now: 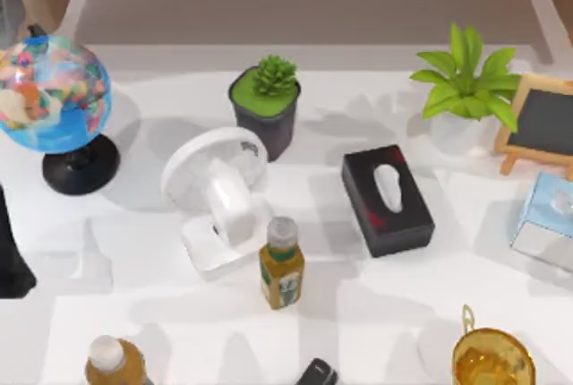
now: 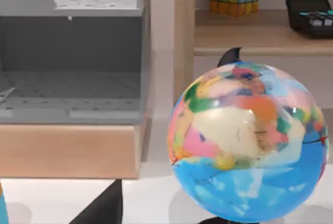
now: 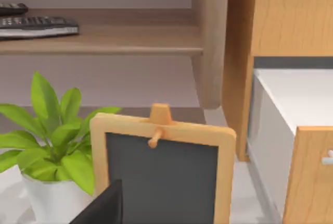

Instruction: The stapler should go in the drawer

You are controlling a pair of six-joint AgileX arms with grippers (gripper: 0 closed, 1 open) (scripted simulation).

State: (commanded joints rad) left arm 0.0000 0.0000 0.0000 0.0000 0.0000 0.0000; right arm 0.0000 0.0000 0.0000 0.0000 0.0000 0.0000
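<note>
Still pre-grasp: stapler point(image 1: 317, 372) untouched at worktop point(image 1: 403, 313) near edge; can't tell either hand's state. Next, I reach for it.

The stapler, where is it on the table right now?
In the top view the stapler lies at the near edge of the table, about the middle, cut off by the frame, below the juice bottle and left of the golden cup.

A small chalkboard point(image 3: 164, 174) stands beside a potted plant point(image 3: 49, 146).
</note>
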